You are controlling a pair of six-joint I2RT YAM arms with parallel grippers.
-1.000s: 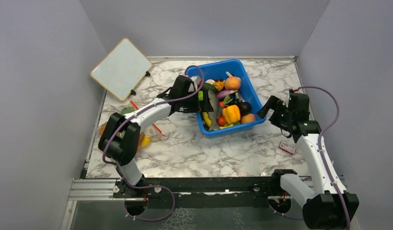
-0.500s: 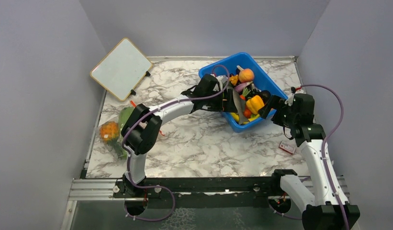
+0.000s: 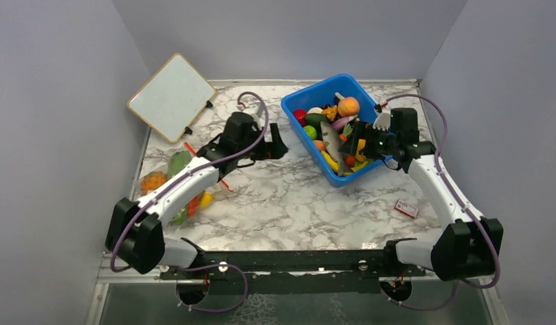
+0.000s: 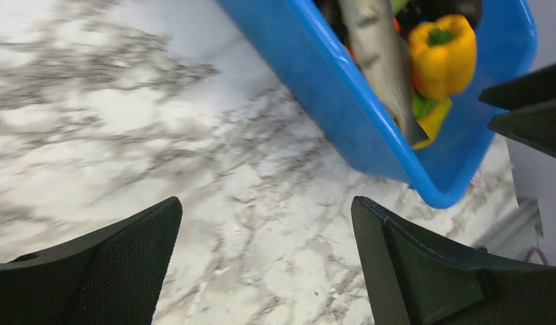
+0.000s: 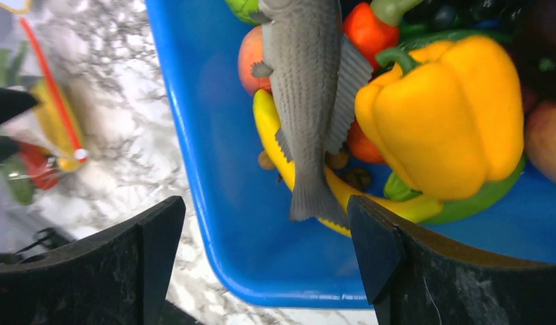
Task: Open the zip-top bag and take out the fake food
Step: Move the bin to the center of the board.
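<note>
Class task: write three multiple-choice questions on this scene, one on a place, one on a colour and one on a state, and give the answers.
1. Where on the table does the zip-top bag lie? A. left edge B. far right corner C. middle
2. The big bell pepper beside the grey fish in the blue bin is: A. white B. yellow C. purple
3. The left gripper is: A. shut on the fish B. shut on the bag C. open, empty
Answers: A, the top view shows it at the left edge; B, the right wrist view shows yellow; C, its jaws stand wide apart with nothing between.
</note>
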